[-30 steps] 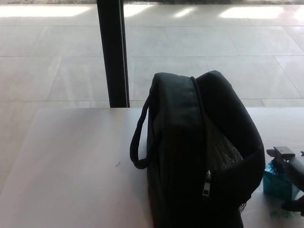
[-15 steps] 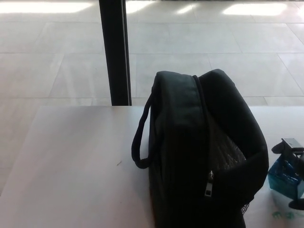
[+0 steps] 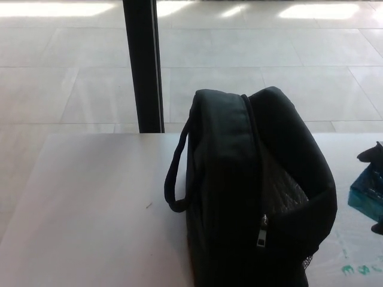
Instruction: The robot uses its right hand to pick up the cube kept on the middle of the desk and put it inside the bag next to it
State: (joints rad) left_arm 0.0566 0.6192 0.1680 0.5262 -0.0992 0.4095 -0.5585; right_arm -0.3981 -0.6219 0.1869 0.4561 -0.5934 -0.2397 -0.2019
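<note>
A soft black fabric bag (image 3: 257, 191) with an open zipped top stands on a pale, smooth desk (image 3: 90, 209), its looped carry handle (image 3: 175, 179) facing the robot's left. Just to the right of the bag, at the picture's edge, a small translucent teal cube (image 3: 366, 194) sits pinched between the dark fingers of the robot's right hand (image 3: 376, 188); one fingertip shows above the cube and another below it, so the hand appears clasped around it. Whether the cube rests on the desk or is lifted clear cannot be told. The left hand is out of view. Beyond the bag, a black upright post (image 3: 142, 66) rises against a bright tiled floor (image 3: 269, 60).

The risk from here lies in the bag's tall right wall: a carry that runs too low could strike the cube against it, knocking it loose or toppling the bag. The grip, seen only partly, may also be shallow.
</note>
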